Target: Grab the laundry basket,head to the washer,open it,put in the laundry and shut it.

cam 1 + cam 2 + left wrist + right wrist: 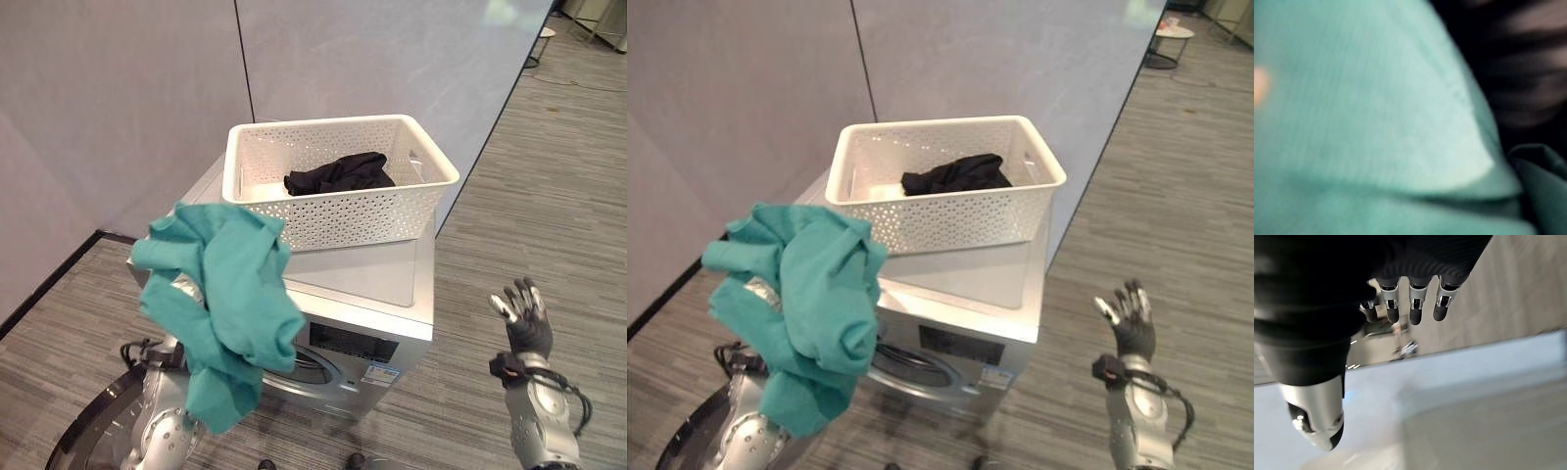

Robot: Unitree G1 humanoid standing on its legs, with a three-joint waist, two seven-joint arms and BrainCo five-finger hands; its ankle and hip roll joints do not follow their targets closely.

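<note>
1. Fingers of the right hand (522,318): spread straight and empty, raised well to the right of the washer (392,284), presumably parked out of the way or kept up for balance.
2. Fingers of the left hand: buried under the teal garment (220,304), so impossible to tell whether curled round it or merely carrying it; cloth draped over the raised left arm and hanging in folds, close against the left wrist camera (1366,112).
3. Teal garment: held up in front of the washer's left front corner, above the door (93,421), already clear of the basket; likely lifted high so that the trailing end frees itself before the drop to the drum.
4. White laundry basket (416,211): set on top of the washer, toward the back, probably so both hands stay free and the clothes sit within reach of the opening.
5. Black garment (343,173): lying inside the basket, toward its right half, not yet moved.
6. Door: swung open at the washer's lower left, with the dark drum opening (313,367) on the front face just below the control panel.
7. Judged stage: loading under way, one item in transit, one left in the basket, closing still to come.
8. Judged risk: loose folds catching on the door rim or slipping to the floor beside the washer.
</note>
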